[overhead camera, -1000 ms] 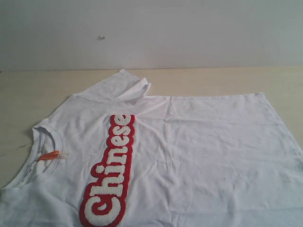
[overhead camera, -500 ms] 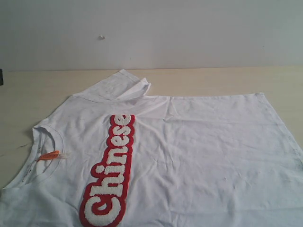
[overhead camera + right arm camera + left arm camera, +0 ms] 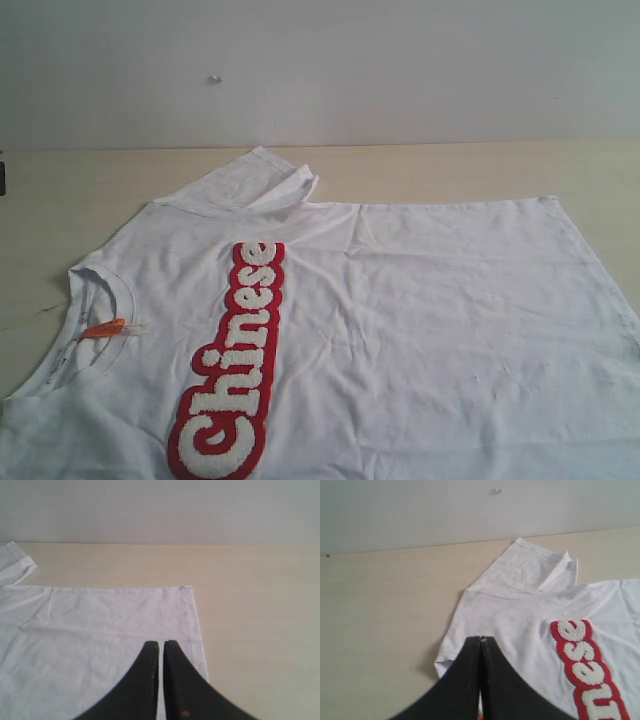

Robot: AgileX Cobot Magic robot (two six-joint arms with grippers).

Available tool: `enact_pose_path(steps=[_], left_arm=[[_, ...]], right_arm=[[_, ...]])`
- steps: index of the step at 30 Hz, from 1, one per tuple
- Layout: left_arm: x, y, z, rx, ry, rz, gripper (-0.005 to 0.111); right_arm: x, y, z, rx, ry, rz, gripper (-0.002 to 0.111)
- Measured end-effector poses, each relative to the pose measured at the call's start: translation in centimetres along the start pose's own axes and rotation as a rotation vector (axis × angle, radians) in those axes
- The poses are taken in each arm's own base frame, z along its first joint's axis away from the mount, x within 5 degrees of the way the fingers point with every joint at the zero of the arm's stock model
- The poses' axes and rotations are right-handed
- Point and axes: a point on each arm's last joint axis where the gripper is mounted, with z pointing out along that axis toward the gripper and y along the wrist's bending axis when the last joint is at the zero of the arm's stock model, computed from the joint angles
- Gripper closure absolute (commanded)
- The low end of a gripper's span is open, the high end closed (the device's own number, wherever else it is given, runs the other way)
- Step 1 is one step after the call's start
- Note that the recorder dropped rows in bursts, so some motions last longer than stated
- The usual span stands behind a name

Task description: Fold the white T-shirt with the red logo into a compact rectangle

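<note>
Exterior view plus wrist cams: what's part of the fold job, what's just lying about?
Job: white T-shirt, red logo, left gripper, right gripper.
Just there: light wooden table, small speck on the wall.

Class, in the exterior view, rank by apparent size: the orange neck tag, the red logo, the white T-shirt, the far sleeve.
1. white T-shirt
2. red logo
3. far sleeve (farther off, so less sure)
4. orange neck tag
</note>
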Motion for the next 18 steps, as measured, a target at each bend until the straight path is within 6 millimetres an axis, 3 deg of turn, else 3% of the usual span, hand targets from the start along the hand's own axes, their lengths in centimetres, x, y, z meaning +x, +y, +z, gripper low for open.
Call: enact_pose_path(steps=[7, 12, 14, 18], left_arm=[[0.6, -0.4, 0.0, 0.035, 0.067, -0.23, 0.107], [1.8, -0.7, -0.2, 0.037, 0.217, -0.387, 0.107], [2.1, -0.8, -0.3, 0.041, 0.252, -0.351, 0.107], [2.4, -1.7, -0.3, 0.174, 0.284, -0.119, 0.107]], right_arm=[[0.0, 0.0, 0.0, -0.001, 0.002, 0.003, 0.103], [0.0, 0.0, 0.0, -0.001, 0.002, 0.003, 0.103], [0.0, 0.0, 0.0, -0.001, 0.002, 0.003, 0.103], [0.0, 0.0, 0.0, -0.001, 0.002, 0.003, 0.103]])
